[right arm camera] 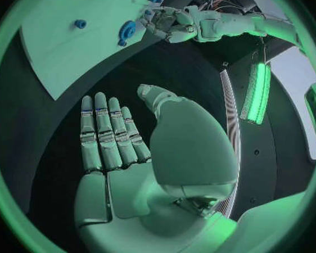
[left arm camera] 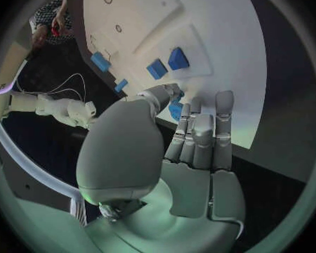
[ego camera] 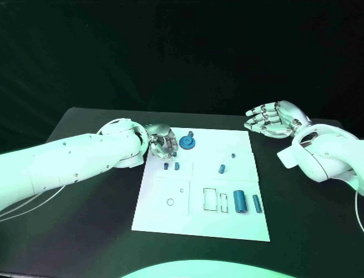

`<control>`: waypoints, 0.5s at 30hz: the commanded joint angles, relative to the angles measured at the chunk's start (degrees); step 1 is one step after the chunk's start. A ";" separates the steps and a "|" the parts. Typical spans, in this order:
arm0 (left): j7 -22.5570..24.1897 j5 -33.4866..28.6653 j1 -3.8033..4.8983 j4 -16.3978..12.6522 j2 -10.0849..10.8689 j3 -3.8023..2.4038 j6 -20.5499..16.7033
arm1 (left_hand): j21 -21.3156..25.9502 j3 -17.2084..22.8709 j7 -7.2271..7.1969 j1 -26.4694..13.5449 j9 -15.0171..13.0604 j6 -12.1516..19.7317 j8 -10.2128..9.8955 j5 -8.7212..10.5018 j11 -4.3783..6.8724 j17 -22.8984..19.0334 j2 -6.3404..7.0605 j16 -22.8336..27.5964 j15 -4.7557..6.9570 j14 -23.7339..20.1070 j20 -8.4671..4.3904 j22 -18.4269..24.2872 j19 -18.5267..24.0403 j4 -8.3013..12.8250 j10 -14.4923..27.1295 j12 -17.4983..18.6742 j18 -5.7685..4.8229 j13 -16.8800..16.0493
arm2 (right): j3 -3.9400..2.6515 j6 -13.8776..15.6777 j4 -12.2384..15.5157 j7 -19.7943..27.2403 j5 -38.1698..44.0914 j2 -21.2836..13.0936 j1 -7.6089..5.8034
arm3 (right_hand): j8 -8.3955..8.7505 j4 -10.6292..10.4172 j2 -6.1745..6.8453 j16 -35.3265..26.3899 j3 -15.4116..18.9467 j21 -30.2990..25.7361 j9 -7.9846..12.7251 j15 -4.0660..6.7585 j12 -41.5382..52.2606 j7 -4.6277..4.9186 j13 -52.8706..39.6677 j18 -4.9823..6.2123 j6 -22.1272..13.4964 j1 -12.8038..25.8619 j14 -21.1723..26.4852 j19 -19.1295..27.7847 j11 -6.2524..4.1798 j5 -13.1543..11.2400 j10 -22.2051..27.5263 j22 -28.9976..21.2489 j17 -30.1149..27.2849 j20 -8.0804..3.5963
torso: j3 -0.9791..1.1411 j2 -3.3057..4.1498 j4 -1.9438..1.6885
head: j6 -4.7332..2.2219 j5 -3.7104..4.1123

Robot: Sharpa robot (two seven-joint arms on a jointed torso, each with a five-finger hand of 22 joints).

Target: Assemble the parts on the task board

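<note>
The white task board (ego camera: pixel 161 214) lies in the middle of the black table. A round blue part (ego camera: pixel 187 142) sits at its far left corner. My left hand (ego camera: pixel 161 143) is right beside it, with thumb and fingers part open, not gripping it. Two short blue pegs (ego camera: pixel 172 166) lie just nearer on the board. My right hand (ego camera: pixel 269 119) hangs open and empty, beyond the board's far right corner, and its spread fingers (right arm camera: pixel 105 132) stand over bare table.
Two small blue pieces (ego camera: pixel 221 169) (ego camera: pixel 234 155) lie mid-board. Two larger blue cylinders (ego camera: pixel 239 201) (ego camera: pixel 257 203) lie at the near right beside outlined slots (ego camera: pixel 209 198). A small ring mark (ego camera: pixel 170 202) is at the near left. Bare black table (ego camera: pixel 81 231) surrounds the board.
</note>
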State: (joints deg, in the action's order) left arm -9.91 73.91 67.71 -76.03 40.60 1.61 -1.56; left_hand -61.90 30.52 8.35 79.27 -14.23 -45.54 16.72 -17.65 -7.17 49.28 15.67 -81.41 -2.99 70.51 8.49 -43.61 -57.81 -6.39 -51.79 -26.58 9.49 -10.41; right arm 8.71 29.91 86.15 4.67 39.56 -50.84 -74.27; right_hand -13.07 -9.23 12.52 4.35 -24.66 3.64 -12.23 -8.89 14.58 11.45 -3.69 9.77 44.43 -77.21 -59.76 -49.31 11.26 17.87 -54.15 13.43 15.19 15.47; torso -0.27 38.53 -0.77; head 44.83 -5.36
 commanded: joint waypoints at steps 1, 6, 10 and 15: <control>0.84 -1.45 0.00 -0.39 0.18 -0.03 0.00 | 0.29 -0.35 -0.08 -0.46 0.07 0.46 -0.34 0.12 0.15 -0.07 -0.03 0.19 -0.04 -0.39 -0.02 0.10 0.48 -0.04 0.50 -0.28 0.56 -0.09 | -0.01 -1.03 -0.02 -0.27 1.42 -0.03 0.03 | 0.13 0.14 0.32 -0.27 0.32 -0.01 0.10 -0.15 -0.32 3.87 0.05 0.70 -0.03 0.39 0.04 0.22 0.31 -0.19 0.06 -0.12 -0.11 0.20 | 0.01 0.02 0.00 | -0.02 0.02; 0.76 -1.75 0.00 -0.46 0.77 -0.03 -0.23 | 0.25 -0.53 0.37 0.12 -0.13 -0.40 0.04 0.04 0.16 -0.41 -0.54 0.11 -0.05 -0.63 0.04 -0.05 0.29 -0.03 0.79 -0.78 0.56 -0.39 | -0.01 -1.76 -0.04 -0.63 2.24 -0.06 0.03 | -0.13 0.70 0.25 -0.18 0.28 0.11 0.10 -0.05 -0.32 3.64 0.02 0.77 0.47 -0.12 -0.24 -0.05 0.15 -0.62 -0.19 -0.58 -0.44 0.16 | 0.03 -0.02 -0.03 | -0.11 0.00; 1.16 -3.05 0.00 -0.42 1.71 -0.10 -0.88 | 0.12 0.38 1.13 1.77 -0.34 -1.64 0.54 -0.05 0.27 -1.32 -1.38 0.13 0.10 -1.03 -0.08 -0.10 0.12 0.57 0.88 -1.49 0.59 -0.77 | -0.01 -3.81 -0.18 -1.34 5.55 -0.06 0.03 | -0.90 2.65 0.05 0.82 -1.20 0.98 0.11 0.90 -0.51 2.59 0.07 0.85 2.67 -1.81 -2.55 -3.13 -0.71 -1.48 -1.30 -1.21 -0.93 -0.73 | 0.04 -0.01 0.01 | -0.18 0.14; 2.83 -8.68 0.05 -0.19 3.52 -0.74 -2.37 | 1.14 2.33 2.04 3.63 -0.44 -2.89 0.92 -0.15 0.15 -4.85 -1.99 0.93 0.16 -2.75 -0.28 2.08 2.02 1.74 0.82 -2.20 1.12 -1.07 | -0.01 -8.34 -0.74 -3.10 13.85 0.09 0.03 | -1.59 5.16 0.26 4.06 -4.08 4.41 0.20 3.50 -0.48 0.72 0.07 0.81 6.37 -3.07 -9.25 -9.85 -2.72 -3.61 -5.17 -0.27 0.39 -3.64 | 0.05 -0.07 0.02 | -0.40 0.43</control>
State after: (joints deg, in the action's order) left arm -9.14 70.49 67.69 -76.26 43.85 1.00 -2.24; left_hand -61.16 32.59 10.42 82.55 -14.65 -48.09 17.40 -17.65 -6.97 44.92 13.64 -80.65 -2.87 68.08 8.22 -42.37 -56.41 -4.67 -51.18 -28.52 9.70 -11.39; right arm 8.71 26.67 85.51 3.04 45.52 -50.82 -74.27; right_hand -14.44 -4.29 12.74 8.17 -28.51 7.83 -12.05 -5.58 14.25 12.14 -3.69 9.76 50.51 -79.73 -68.53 -58.72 8.76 14.49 -58.94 13.08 15.46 12.05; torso -0.24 38.51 -0.76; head 44.56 -5.08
